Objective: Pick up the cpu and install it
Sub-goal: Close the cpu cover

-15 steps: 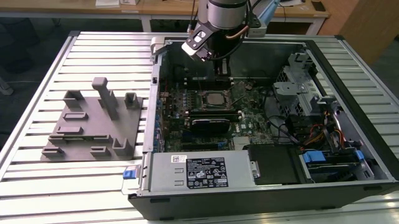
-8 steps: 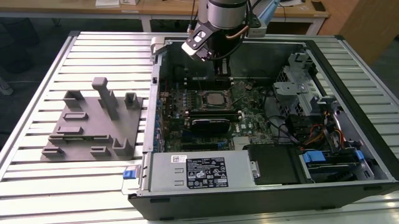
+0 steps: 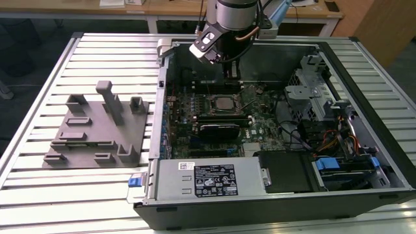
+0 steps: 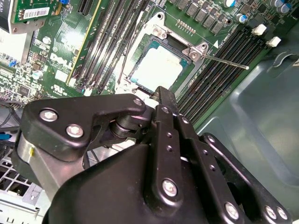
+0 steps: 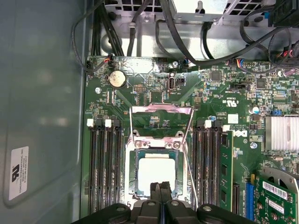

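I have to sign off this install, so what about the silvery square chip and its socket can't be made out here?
1. Silvery square cpu, one edge: first wrist view, covered by the black gripper.
2. Whether it sits flush or tilted: exterior view, too small.
3. Contacts inside the dark socket frame: all views, under the cpu.

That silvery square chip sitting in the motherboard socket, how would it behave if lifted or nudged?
The flat silvery square cpu looks rigid, so it likely won't flex. Its smooth metal top is probably slippery. It lies inside the black socket frame, so a sideways nudge would probably not slide it.
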